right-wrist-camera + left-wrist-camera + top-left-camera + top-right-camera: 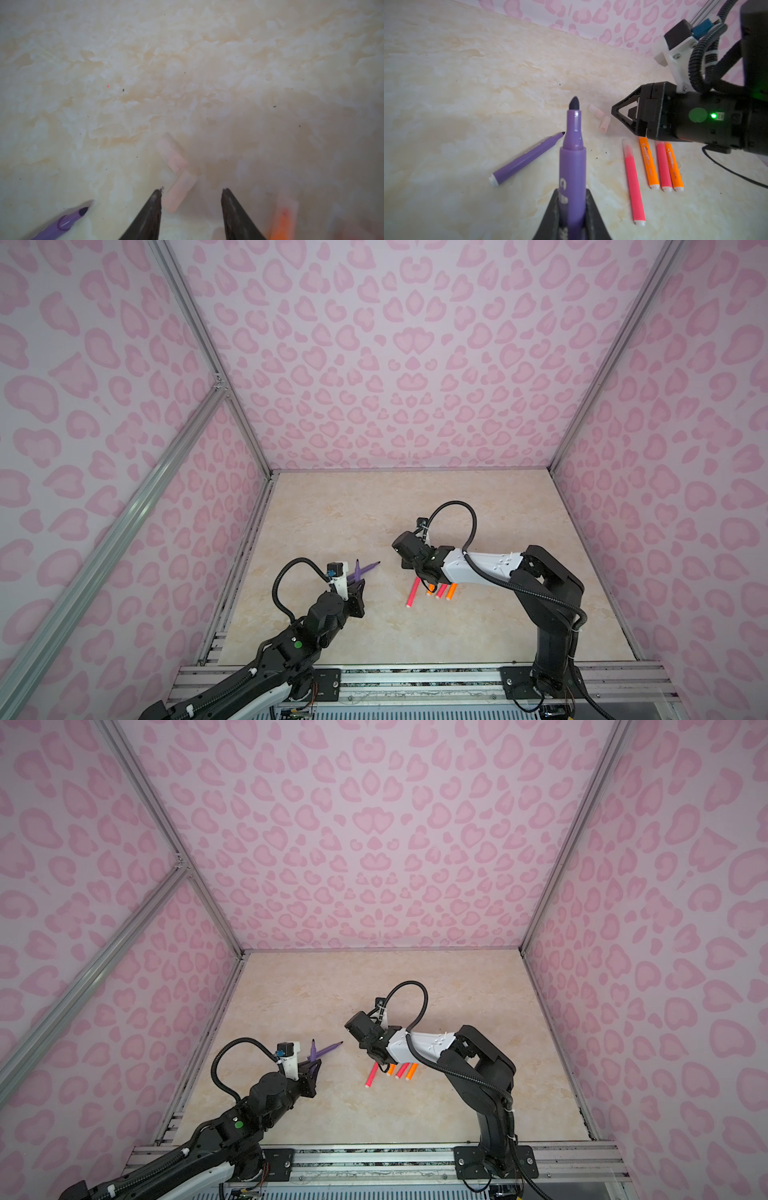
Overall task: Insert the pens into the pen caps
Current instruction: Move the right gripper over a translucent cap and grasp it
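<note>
Gripping a purple pen (572, 166) tip-up in the clenched left end effector (572, 207), above the bench (467, 83); straddling a clear pen cap (178, 193) lying there with the released right end effector (191, 192). Likely cap pickup: next, close, lift, align opening with tip.

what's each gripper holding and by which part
Left gripper: a purple pen, clamped by its barrel, tip free. Right gripper: nothing; its fingers stand open over the loose pen caps.

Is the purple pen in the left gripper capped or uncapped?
Uncapped: the held purple pen shows a bare dark tip, with the left gripper shut on its barrel.
</note>
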Tool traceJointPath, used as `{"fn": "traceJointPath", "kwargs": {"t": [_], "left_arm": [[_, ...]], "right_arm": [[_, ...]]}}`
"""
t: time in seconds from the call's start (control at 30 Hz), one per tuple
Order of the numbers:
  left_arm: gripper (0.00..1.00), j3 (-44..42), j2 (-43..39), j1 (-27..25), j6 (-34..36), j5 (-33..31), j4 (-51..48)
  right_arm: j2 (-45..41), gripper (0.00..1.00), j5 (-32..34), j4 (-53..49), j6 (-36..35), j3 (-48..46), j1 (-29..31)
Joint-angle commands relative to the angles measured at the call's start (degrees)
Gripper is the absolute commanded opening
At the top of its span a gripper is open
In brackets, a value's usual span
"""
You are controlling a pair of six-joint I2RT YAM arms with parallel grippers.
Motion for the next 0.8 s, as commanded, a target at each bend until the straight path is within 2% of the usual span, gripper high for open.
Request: {"fn": "traceJointPath", "kwargs": {"t": [0.0,0.4,0.6,0.77], "left_arm": [[0.03,0.97,0.65,0.12,0.64,0.04,1.51],[0.03,1.01,-0.8,0.12,0.58,0.28,0.68],[0.03,0.69,-1.43,0.06,0.58,0.33,0.47],[0.03,0.7,-1.43,0.09,0.5,0.28,0.45]], "right_arm": [[2.02,0.49,-1.8,-2.25,-0.94,1.04,-0.29],[6.57,0.47,-3.01,-4.2,-1.26,5.17,-0.93],[5.85,0.39,-2.47,-3.2,-0.82,3.45,-0.97],[5.63,0.37,-1.66,-3.14,-0.64,2.95,-0.93]]}}
